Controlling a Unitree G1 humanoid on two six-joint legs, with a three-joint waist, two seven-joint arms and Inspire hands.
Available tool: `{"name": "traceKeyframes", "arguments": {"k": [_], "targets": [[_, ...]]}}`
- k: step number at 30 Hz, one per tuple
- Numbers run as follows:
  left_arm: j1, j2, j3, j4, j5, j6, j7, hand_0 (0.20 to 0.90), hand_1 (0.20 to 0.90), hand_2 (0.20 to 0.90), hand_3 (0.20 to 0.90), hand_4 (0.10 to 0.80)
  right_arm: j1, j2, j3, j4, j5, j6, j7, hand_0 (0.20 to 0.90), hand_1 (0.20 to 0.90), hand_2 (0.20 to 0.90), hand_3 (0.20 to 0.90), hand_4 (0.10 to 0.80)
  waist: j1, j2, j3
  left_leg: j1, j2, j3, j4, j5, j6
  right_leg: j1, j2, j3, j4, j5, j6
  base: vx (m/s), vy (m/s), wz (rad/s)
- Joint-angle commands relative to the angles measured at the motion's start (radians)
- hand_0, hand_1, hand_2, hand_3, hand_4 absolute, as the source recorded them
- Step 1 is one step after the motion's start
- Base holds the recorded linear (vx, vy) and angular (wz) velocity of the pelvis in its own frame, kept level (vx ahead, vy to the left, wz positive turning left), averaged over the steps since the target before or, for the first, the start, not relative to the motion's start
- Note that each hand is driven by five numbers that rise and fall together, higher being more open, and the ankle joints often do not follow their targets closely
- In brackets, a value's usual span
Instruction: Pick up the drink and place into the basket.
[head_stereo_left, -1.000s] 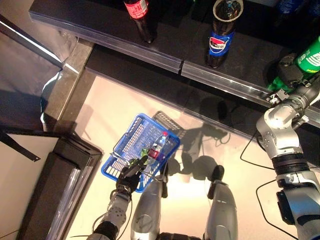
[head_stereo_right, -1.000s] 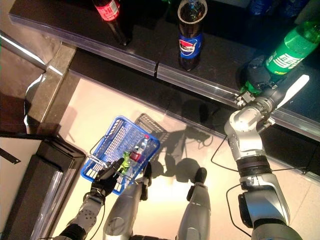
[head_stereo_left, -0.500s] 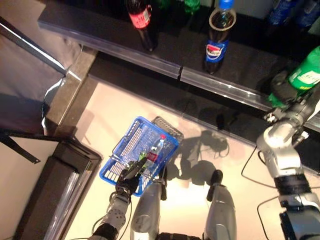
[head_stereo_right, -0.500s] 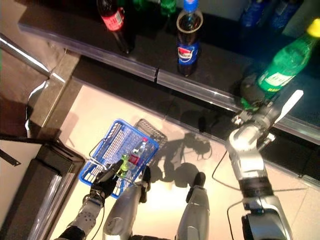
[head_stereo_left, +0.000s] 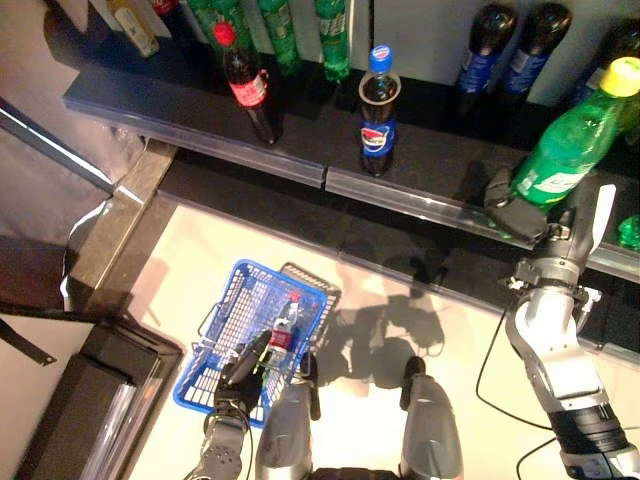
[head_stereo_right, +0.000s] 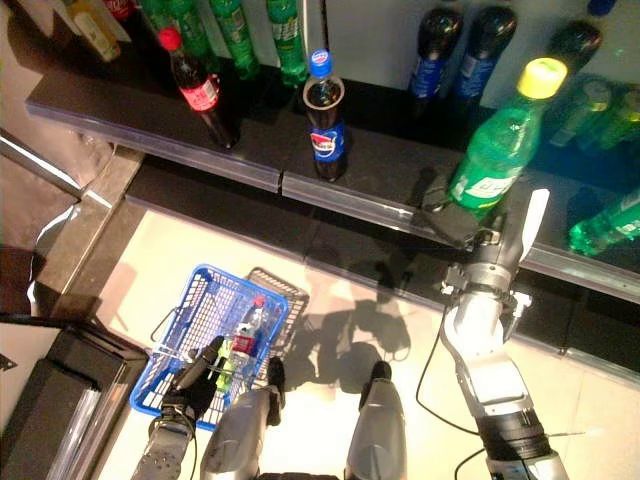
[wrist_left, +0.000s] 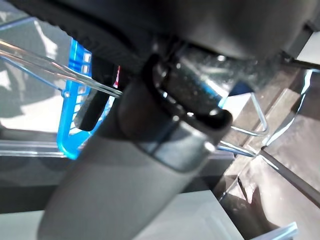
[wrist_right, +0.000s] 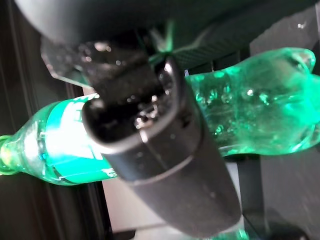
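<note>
right arm (head_stereo_left: 553, 340): silver-grey segmented shells, dark bands between joints
right hand (head_stereo_left: 520, 208): dark, with a white cover, probably on the thumb
left hand (head_stereo_left: 240, 372): dark, slim fingers
left arm (head_stereo_left: 222, 462): silver-grey forearm below a dark wrist
left wrist view: smooth grey finger with a glossy black joint
</note>
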Motion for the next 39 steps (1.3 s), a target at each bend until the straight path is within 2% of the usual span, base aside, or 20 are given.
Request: {"name": "traceKeyframes", "arguments": {"k": [1, 5, 8, 14, 19, 21, 25, 32, 39], "targets": [[0.048, 0.095, 0.064, -0.264, 0.01, -0.143, -0.121, 0.3, 0.3, 0.3, 0.2, 0.1, -0.097, -0.043, -0.023, -0.212, 0.025, -0.179, 0.1, 0.3, 0.3, 0.3, 0.2, 0.1, 0.01, -0.032, -0.16, 0.002, 0.001, -0.026, 0.088, 0.029, 0.007, 0.102, 0.045, -0.035, -0.002, -0.05, -0.066, 0.027, 0.004, -0.03], [0.065, 0.112, 0.046, -0.338, 0.013, -0.161, -0.16, 0.3, 0.3, 0.3, 0.2, 0.1, -0.107, -0.046, 0.049, -0.274, 0.134, -0.183, 0.263, 0.3, 0.3, 0.3, 0.2, 0.1, 0.024, -0.03, -0.2, 0.043, 0.0, -0.023, 0.043, 0.036, 0.002, 0.153, 0.05, -0.042, -0.051, -0.048, -0.059, 0.048, 0.002, -0.02], [0.071, 0.116, 0.043, -0.368, 0.018, -0.158, -0.165, 0.3, 0.3, 0.3, 0.2, 0.1, -0.112, -0.042, 0.075, -0.29, 0.174, -0.166, 0.308, 0.3, 0.3, 0.3, 0.2, 0.1, 0.033, -0.029, -0.213, 0.057, -0.003, -0.028, 0.025, 0.04, 0.001, 0.173, 0.05, -0.05, -0.071, -0.047, -0.057, 0.044, 0.001, 0.07], [0.1, 0.135, 0.031, -0.517, 0.017, -0.147, -0.215, 0.3, 0.3, 0.3, 0.2, 0.1, -0.133, 0.001, 0.207, -0.325, 0.265, -0.106, 0.415, 0.3, 0.3, 0.3, 0.2, 0.1, 0.087, -0.031, -0.242, 0.079, -0.019, -0.065, -0.016, 0.049, 0.0, 0.218, 0.046, -0.085, -0.119, -0.035, -0.055, 0.025, -0.009, 0.19], [0.099, 0.167, 0.016, -0.689, 0.053, -0.134, -0.199, 0.3, 0.3, 0.3, 0.2, 0.1, -0.198, 0.045, 0.332, -0.325, 0.239, -0.08, 0.394, 0.3, 0.3, 0.3, 0.2, 0.1, 0.15, -0.037, -0.253, 0.081, -0.038, -0.109, -0.04, 0.056, 0.0, 0.248, 0.043, -0.128, -0.161, -0.02, -0.052, 0.003, -0.019, 0.23], [0.099, 0.169, 0.015, -0.701, 0.056, -0.131, -0.196, 0.3, 0.3, 0.3, 0.2, 0.1, -0.202, 0.048, 0.338, -0.324, 0.235, -0.078, 0.39, 0.3, 0.3, 0.3, 0.2, 0.1, 0.152, -0.037, -0.253, 0.08, -0.039, -0.114, -0.039, 0.056, -0.001, 0.252, 0.043, -0.132, -0.163, -0.02, -0.052, -0.001, -0.017, 0.29], [0.087, 0.198, 0.001, -0.832, 0.075, -0.104, -0.189, 0.3, 0.3, 0.3, 0.2, 0.1, -0.261, 0.086, 0.416, -0.309, 0.22, -0.044, 0.33, 0.3, 0.3, 0.3, 0.2, 0.1, 0.206, -0.039, -0.251, 0.077, -0.061, -0.155, -0.045, 0.053, 0.001, 0.275, 0.038, -0.173, -0.186, -0.009, -0.05, 0.001, -0.027, 0.31], [0.064, 0.224, -0.019, -0.965, 0.07, -0.059, -0.198, 0.3, 0.3, 0.3, 0.2, 0.1, -0.316, 0.14, 0.489, -0.282, 0.206, -0.011, 0.235, 0.3, 0.3, 0.3, 0.2, 0.1, 0.259, -0.047, -0.249, 0.071, -0.08, -0.201, -0.059, 0.051, 0.003, 0.295, 0.036, -0.217, -0.211, 0.006, -0.042, 0.001, -0.033, 0.25], [0.028, 0.248, -0.039, -1.103, 0.02, 0.037, -0.308, 0.3, 0.3, 0.3, 0.2, 0.1, -0.345, 0.192, 0.545, -0.223, 0.249, 0.025, 0.154, 0.3, 0.3, 0.3, 0.2, 0.1, 0.307, -0.062, -0.249, 0.058, -0.1, -0.25, -0.061, 0.039, 0.009, 0.311, 0.035, -0.255, -0.236, 0.025, -0.033, -0.004, -0.035, 0.24]]}}
